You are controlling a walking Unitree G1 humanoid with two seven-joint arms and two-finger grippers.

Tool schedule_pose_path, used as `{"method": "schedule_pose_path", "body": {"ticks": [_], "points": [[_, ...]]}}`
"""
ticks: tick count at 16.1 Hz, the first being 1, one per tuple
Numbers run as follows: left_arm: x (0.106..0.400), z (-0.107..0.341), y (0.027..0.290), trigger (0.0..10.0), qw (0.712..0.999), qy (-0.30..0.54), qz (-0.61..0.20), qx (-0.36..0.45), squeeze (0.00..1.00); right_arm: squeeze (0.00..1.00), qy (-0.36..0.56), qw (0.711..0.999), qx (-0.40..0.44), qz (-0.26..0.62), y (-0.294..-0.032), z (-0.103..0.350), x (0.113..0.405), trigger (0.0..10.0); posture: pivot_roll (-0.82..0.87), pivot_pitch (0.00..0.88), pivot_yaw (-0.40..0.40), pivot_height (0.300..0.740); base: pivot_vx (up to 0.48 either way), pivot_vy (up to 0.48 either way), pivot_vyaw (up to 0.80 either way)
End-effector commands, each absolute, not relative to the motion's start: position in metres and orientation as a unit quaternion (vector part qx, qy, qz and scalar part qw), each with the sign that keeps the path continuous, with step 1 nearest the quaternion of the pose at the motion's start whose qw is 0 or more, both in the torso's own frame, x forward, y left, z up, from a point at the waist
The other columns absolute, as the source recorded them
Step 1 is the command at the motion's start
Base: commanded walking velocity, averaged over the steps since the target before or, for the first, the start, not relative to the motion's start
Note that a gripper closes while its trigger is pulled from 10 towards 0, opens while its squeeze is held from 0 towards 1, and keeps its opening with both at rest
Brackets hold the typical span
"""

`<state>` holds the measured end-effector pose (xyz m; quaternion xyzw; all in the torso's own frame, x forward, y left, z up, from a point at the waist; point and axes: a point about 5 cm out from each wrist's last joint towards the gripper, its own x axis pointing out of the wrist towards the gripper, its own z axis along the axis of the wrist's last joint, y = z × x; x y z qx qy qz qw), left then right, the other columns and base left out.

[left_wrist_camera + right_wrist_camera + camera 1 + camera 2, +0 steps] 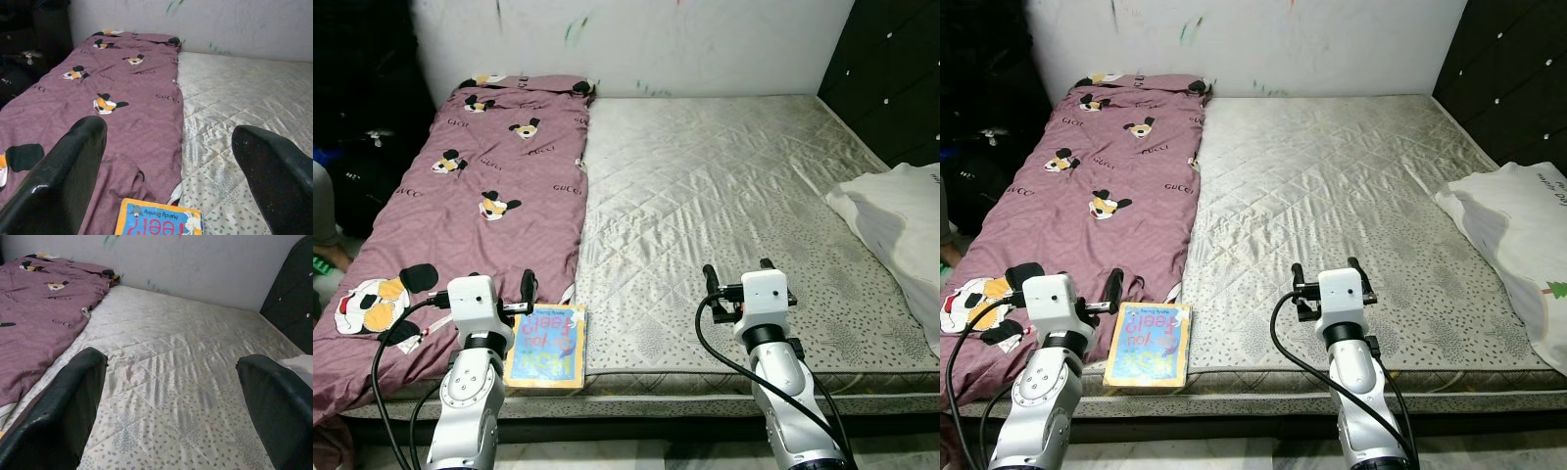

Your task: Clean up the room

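Observation:
A children's book (546, 346) with a blue and yellow cover lies flat at the bed's front edge, where the purple cartoon-print blanket (499, 186) meets the bare grey mattress (724, 186). My left gripper (483, 292) is open just above the front edge. The book (159, 223) is close below it, a little to its right, and untouched. My right gripper (738, 274) is open over bare mattress further right, with nothing between its fingers (73, 401).
A white pillow (901, 225) lies at the bed's right edge beside a dark padded headboard (891, 69). A scribbled white wall (705, 39) runs along the far side. Dark clutter (362, 147) stands on the floor to the left.

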<state>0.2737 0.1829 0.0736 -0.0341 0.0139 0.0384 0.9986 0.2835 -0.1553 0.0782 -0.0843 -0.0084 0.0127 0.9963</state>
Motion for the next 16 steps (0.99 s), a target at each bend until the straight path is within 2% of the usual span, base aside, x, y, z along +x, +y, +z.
{"method": "schedule_pose_path", "body": {"ticks": [1, 6, 10, 16], "points": [[0.2748, 0.0744, 0.185, 10.0, 0.999, 0.012, 0.036, -0.033, 0.0, 0.0, -0.013, 0.996, -0.084, 0.014, -0.1551, 0.0801, 0.2854, 10.0, 0.01, 0.0, -0.002, 0.74, 0.0, 0.0, 0.0], [0.2756, 0.073, 0.1841, 10.0, 0.999, 0.013, 0.031, -0.037, 0.0, 0.0, -0.009, 0.996, -0.083, 0.019, -0.1542, 0.0781, 0.2867, 10.0, 0.01, 0.0, -0.001, 0.74, 0.253, 0.0, 0.0], [0.2757, 0.07, 0.185, 10.0, 0.998, 0.022, 0.037, -0.051, 0.0, 0.0, -0.007, 0.996, -0.083, 0.023, -0.1542, 0.0769, 0.2867, 10.0, 0.01, 0.0, -0.006, 0.74, 0.0, 0.0, 0.0], [0.2756, 0.0688, 0.1838, 10.0, 0.998, 0.026, 0.033, -0.054, 0.0, 0.0, -0.004, 0.996, -0.083, 0.026, -0.1538, 0.0762, 0.2866, 10.0, 0.01, 0.0, -0.006, 0.74, 0.0, 0.422, 0.0]]}}
